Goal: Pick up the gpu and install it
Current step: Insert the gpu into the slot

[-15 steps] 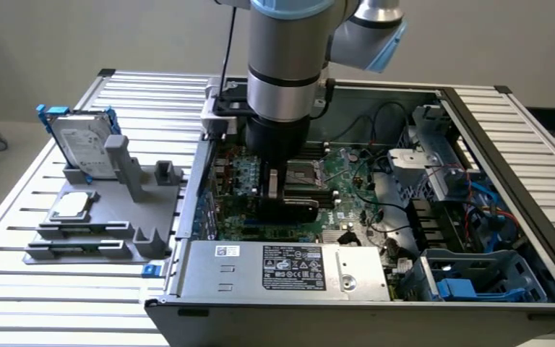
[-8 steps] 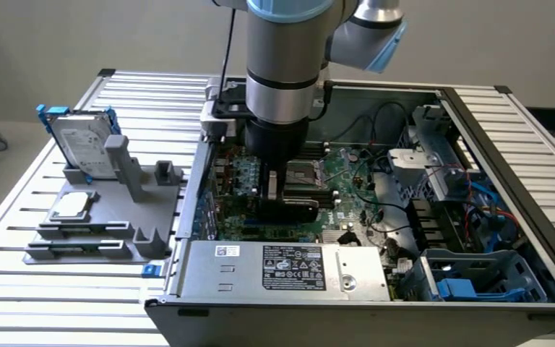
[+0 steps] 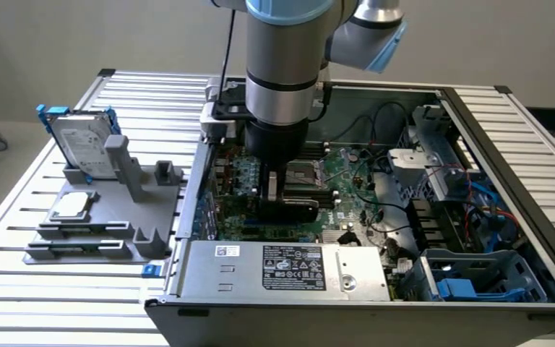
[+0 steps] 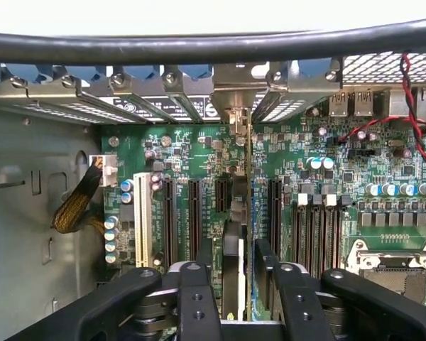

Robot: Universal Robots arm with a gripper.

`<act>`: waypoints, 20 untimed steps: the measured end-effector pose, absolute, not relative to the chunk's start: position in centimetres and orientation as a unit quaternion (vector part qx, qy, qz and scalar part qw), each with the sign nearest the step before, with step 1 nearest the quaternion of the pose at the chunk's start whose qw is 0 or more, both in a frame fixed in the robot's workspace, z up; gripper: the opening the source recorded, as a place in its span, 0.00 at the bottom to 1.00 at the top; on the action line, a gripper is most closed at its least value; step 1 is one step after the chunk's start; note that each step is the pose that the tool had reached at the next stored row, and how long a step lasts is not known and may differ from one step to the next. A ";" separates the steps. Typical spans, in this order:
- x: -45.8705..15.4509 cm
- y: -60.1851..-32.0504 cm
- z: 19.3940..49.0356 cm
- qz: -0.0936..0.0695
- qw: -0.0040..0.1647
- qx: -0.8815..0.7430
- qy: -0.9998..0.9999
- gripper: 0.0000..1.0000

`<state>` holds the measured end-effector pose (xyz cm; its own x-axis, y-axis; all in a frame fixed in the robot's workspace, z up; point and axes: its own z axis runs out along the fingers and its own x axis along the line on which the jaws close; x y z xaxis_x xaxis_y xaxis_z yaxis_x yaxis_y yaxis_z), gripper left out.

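One gpu (image 4: pixel 233 231) stands edge-on within my hand (image 4: pixel 234 249), long axis 9-to-3 in the exterior view, bracket (image 4: pixel 231 92) at 9. Whether the hand clamps it, I cannot tell.

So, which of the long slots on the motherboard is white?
The white slot at the end of the row, nearest the braided yellow cable; every other slot is black.

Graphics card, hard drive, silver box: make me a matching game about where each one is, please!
Things:
1. graphics card
2. hard drive
3. silver box

Places:
A. upright on the grey stand, outside the computer case
B. flat inside that case, lowest in the exterior view
C. standing on edge over the green board

Pairs: 1-C, 2-A, 3-B
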<state>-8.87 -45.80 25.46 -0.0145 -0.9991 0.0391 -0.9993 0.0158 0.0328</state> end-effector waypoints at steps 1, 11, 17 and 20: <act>-8.9 -45.8 25.4 0.002 0.025 0.702 -0.712 0.36; -8.9 -45.8 25.4 0.001 0.024 0.702 -0.712 0.26; -8.9 -45.8 25.9 -0.001 0.023 0.702 -0.712 0.26; -8.9 -45.8 26.1 -0.002 0.021 0.702 -0.712 0.26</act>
